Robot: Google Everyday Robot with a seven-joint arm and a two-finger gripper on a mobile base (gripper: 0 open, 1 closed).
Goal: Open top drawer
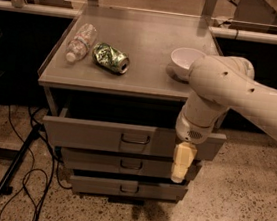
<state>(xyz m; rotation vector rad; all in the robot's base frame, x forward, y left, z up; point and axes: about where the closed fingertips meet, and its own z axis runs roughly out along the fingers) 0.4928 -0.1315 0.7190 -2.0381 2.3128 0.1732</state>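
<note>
The gripper hangs pointing down in front of the right end of the top drawer; whether it is open or closed cannot be told. The top drawer juts out beneath the tabletop, which carries a bowl, a crushed can and a bottle.

Dim warm overhead light; gripper low before the top drawer

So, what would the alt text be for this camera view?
A white robot arm reaches from the right, its pale claw hanging before the right end of the top drawer, which appears partly pulled out. On the cabinet top sit a plastic bottle, a crushed green can and a white bowl.
</note>
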